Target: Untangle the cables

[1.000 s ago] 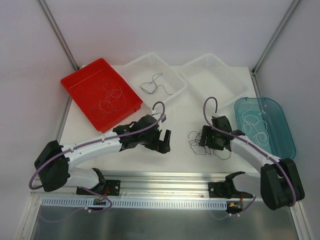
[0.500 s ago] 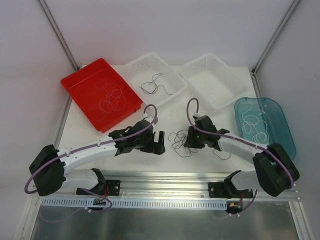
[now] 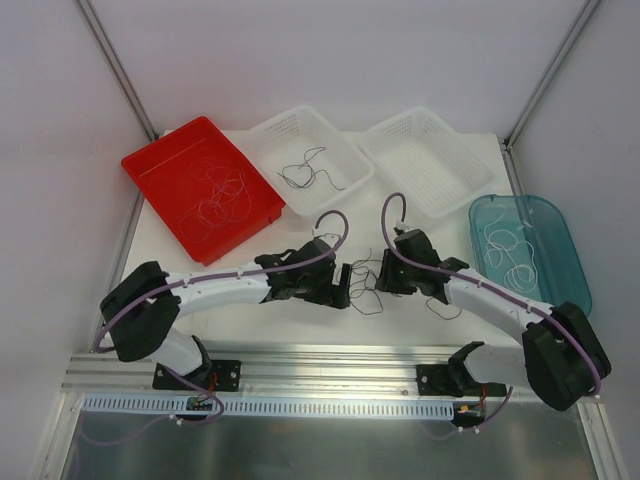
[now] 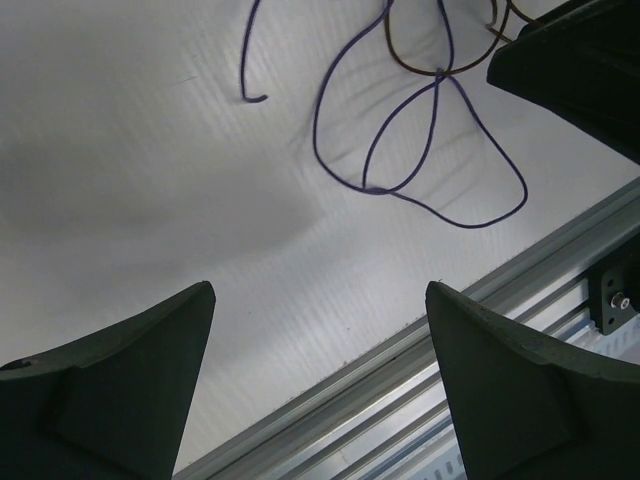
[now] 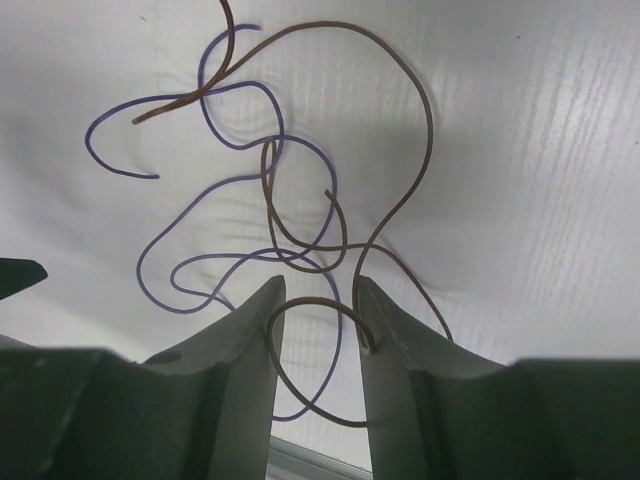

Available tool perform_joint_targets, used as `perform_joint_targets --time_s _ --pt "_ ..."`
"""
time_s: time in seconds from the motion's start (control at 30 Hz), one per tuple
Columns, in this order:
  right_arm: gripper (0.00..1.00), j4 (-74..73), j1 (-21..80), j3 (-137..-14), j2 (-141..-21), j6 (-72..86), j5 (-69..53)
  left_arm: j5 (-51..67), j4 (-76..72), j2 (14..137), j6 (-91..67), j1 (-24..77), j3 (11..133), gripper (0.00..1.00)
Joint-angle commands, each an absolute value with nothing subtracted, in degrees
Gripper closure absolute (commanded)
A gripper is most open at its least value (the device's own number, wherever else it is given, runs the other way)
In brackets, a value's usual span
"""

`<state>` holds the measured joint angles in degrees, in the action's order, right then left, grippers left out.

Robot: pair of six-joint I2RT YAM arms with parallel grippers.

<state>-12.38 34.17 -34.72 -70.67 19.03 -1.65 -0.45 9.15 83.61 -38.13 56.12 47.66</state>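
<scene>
Cables point(image 3: 366, 292): small tangle on white table point(image 3: 330, 325), between two grippers. Purple wire point(image 4: 316, 125) and brown wire point(image 5: 425, 110) loop over each other; several ends in plain view. Right gripper point(image 5: 318, 285): fingers little way apart, brown loop in gap, grip hard to tell. Left gripper point(image 4: 318, 290): fingers spread wide, nothing between. From above, grippers hide part of tangle.
</scene>
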Motion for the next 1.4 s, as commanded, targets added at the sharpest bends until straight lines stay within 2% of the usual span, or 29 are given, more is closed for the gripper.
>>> perform_joint_targets --time_s 0.0,0.47,0.57,0.67,0.7,0.8,0.83,1.03,1.2,1.37 --pt "0.62 -14.1 34.4 -35.9 -69.3 18.9 1.7 1.3 5.7 88.1 -38.8 57.9 52.1 0.13" --pt "0.68 -13.4 34.3 -34.7 -69.2 19.3 1.0 -3.5 3.4 101.9 -37.3 60.0 59.5 0.31" --pt "0.69 -13.1 34.3 -34.3 -69.2 19.7 0.7 -5.0 3.2 103.6 -37.6 60.2 59.8 0.40" --pt "0.70 -13.0 34.4 -34.1 -69.0 19.8 0.4 -6.0 3.1 104.5 -38.3 60.3 59.3 0.55" --pt "0.70 -13.0 34.3 -33.9 -68.9 19.7 0.5 -6.2 3.0 104.6 -38.3 60.3 59.2 0.68" --pt "0.72 -13.2 34.3 -33.7 -68.5 19.4 1.1 -6.9 3.2 104.0 -38.2 60.3 58.1 0.87" --pt "0.73 -13.4 34.3 -33.6 -68.3 19.3 1.4 -7.3 3.2 103.5 -38.1 60.3 57.3 0.98" --pt "0.86 -15.5 33.1 -33.1 -66.8 18.4 3.3 -11.7 5.0 96.8 -35.3 60.3 52.8 1.00" --pt "0.99 -17.6 29.3 -32.3 -64.6 17.0 3.5 -18.3 12.7 85.5 -32.6 59.5 48.3 1.00" --pt "0.99 -19.4 24.4 -32.0 -63.6 15.1 2.9 -19.3 18.9 72.1 -30.0 56.2 45.0 1.00"
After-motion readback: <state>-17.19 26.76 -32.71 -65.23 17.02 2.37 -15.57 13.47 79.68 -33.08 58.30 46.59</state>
